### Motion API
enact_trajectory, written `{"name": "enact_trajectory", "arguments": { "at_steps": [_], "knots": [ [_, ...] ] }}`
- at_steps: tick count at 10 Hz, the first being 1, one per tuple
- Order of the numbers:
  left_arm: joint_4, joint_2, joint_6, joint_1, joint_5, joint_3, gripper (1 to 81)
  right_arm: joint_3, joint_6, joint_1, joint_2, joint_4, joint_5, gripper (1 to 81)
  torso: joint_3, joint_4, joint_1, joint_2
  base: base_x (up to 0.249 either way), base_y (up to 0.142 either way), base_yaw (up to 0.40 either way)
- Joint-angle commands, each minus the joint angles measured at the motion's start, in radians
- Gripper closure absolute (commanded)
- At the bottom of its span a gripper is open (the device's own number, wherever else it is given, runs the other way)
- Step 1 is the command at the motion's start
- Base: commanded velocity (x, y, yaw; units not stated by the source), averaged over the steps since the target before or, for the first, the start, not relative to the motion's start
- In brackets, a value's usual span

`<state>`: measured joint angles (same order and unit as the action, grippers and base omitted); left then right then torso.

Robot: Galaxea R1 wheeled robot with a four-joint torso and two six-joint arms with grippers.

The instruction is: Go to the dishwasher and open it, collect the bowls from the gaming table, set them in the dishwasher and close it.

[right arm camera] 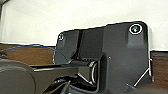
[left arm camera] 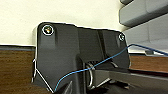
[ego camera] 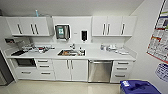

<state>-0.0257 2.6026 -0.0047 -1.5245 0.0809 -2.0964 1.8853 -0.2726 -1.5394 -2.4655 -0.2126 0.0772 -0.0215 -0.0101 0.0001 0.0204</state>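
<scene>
- Neither gripper's state can be told: both wrist views show the robot's own dark plate and jointed bar against a pale wall and a brown wood-look surface, and the fingers cannot be made out.
- From the head view, the dishwasher [ego camera: 100, 71] sits under the white counter [ego camera: 95, 54], right of centre, its brushed steel front shut and flush with the cabinets, a bar handle across its top.
- Just left of it stand two white cabinet doors [ego camera: 70, 69] under the sink [ego camera: 71, 52]; the basin holds something brownish, too blurred to name.
- Just right of the dishwasher is a stack of white drawers [ego camera: 122, 71] with bar handles.
- Farther left, more drawers [ego camera: 44, 67] and a dark built-in appliance [ego camera: 25, 62] sit under the counter.
- On the counter, small cluttered items lie at the left end and a few pale containers [ego camera: 110, 47] near the right; their contents cannot be seen.
- Above, white wall cabinets [ego camera: 30, 26] hang shut on both sides, with a paper towel dispenser [ego camera: 62, 31] and a dark soap dispenser [ego camera: 84, 35] between them.
- Colourful posters [ego camera: 158, 40] hang on the right wall.
- At the lower right stands a blue bin [ego camera: 138, 87] with its lid closed.
</scene>
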Motion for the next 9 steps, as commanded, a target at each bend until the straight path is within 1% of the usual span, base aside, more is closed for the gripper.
{"name": "enact_trajectory", "arguments": {
  "at_steps": [1,9],
  "knots": [
    [0.01,-0.024,0.002,0.046,-0.052,0.015,1.0,-0.02,-0.004,0.049,0.035,0.007,-0.063,1.0,0.0,0.0,0.0,0.0,0.095,0.0,0.0],
    [0.01,-0.022,0.0,0.046,-0.052,0.013,1.0,-0.02,-0.004,0.05,0.04,0.005,-0.063,1.0,0.0,0.0,0.0,0.0,0.115,0.0,0.0]
  ]
}}
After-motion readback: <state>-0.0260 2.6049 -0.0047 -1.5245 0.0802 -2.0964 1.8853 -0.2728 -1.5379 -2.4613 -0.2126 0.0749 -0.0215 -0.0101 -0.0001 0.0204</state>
